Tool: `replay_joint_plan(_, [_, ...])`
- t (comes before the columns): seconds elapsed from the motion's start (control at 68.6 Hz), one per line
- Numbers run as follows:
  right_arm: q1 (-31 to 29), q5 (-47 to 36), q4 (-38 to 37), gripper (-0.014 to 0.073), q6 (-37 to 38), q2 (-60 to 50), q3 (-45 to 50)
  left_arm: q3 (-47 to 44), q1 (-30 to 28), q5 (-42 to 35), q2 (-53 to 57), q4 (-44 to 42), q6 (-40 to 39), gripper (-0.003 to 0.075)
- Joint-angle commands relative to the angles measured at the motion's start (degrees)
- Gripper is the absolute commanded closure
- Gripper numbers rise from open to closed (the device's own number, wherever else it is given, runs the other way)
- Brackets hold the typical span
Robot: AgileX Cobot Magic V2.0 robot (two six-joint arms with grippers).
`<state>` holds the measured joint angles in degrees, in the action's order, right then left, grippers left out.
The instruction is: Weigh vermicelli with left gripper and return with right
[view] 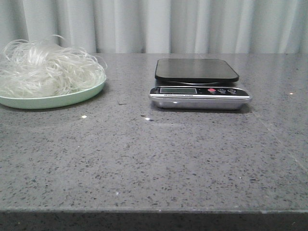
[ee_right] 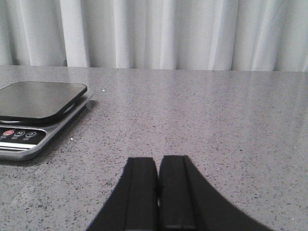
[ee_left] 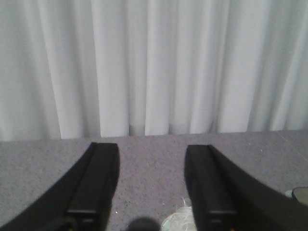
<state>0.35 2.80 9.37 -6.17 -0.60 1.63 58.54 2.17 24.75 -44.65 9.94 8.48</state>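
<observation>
Looking past my right gripper (ee_right: 158, 195), I see its fingers pressed together on nothing, with the scale (ee_right: 36, 113) beyond and off to one side. My left gripper (ee_left: 151, 185) hangs spread wide and empty above the grey table (ee_left: 149, 154). Well left of the scale (view: 198, 84), the vermicelli (view: 45, 70) sits heaped on the pale green plate (view: 57, 100), curtain (view: 192, 24) behind.

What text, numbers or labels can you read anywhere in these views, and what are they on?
No text is legible in any view.
Scale: its display shows no readable digits; a thin strip of print below it is too small to read.
Scale buttons: one red and two dark, markings too small to read, also in the right wrist view.
Vermicelli, plate, table: no writing.
</observation>
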Motion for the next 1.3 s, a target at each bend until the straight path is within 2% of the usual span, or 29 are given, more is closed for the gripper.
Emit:
replay_joint_plan(0.0, [-0.20, -4.69, 0.07, 0.0442, -0.10, -0.90, -0.50, 5.04, 0.14, 0.28, -4.61, 2.82, -0.32, 0.0178])
replay_joint_plan(0.073, [-0.20, -4.69, 0.07, 0.0442, -0.10, -0.90, -0.50, 7.88, 0.14, 4.76, -7.72, 4.52, 0.01, 0.0145])
replay_joint_plan(0.248, [-0.20, -4.69, 0.07, 0.0442, -0.10, -0.90, -0.50, 13.58, 2.40, 12.32, -16.31, 10.76, 5.22, 0.0131])
replay_joint_plan(0.641, [-0.20, -4.69, 0.07, 0.0442, -0.10, -0.90, -0.50, 15.26, 9.28, 14.23, -34.83, 10.15, 5.45, 0.0131])
replay_joint_plan(1.035, [-0.20, -4.69, 0.07, 0.0442, -0.10, -0.90, -0.50, 15.26, 11.52, 13.45, -46.46, 6.02, 5.68, 0.0133])
replay_joint_plan(1.152, [-0.20, -4.69, 0.07, 0.0442, -0.10, -0.90, -0.50, 15.26, 11.52, 13.45, -48.18, 6.03, 5.68, 0.0164])
replay_joint_plan(1.283, [-0.20, -4.69, 0.07, 0.0442, -0.10, -0.90, -0.50, 15.26, 11.52, 13.79, -48.76, 6.03, 5.68, 0.0291])
